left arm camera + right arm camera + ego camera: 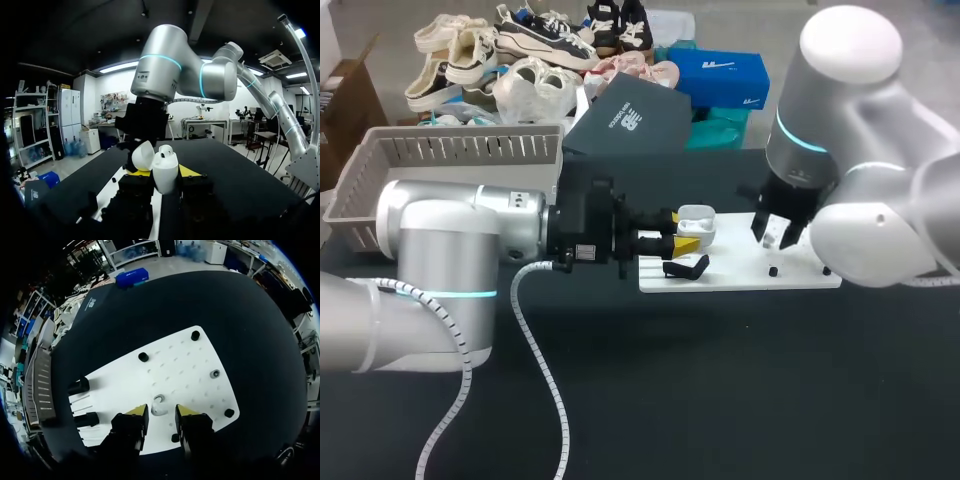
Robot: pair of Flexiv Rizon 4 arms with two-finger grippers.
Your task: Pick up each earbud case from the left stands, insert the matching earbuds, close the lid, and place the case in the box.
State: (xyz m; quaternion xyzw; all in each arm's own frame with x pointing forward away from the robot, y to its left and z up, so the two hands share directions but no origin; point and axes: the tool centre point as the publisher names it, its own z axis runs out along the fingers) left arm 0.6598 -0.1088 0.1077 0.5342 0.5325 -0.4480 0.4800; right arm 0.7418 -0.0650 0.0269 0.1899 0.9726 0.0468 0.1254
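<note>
Matte black table (720, 400) recorded as work surface, with a flat white perforated board (750, 275) laid on it near the middle. A grey slatted plastic basket (450, 150) is noted at the table's far left corner, well apart from the board. The left gripper (675, 232) is held over the board's left end and is clamped from two sides on the white plastic earbud case (697, 222). The case is held clear of the board, its lid (142, 155) hinged open. A black stand (685, 267) is seen on the board just beneath the case. The right gripper (161, 412) is positioned low over the board's right part, fingers apart. A small white earbud (159, 406) is seen lying on the board between the yellow tips; contact cannot be told. Short black pegs (144, 356) are noted at scattered holes of the board.
</note>
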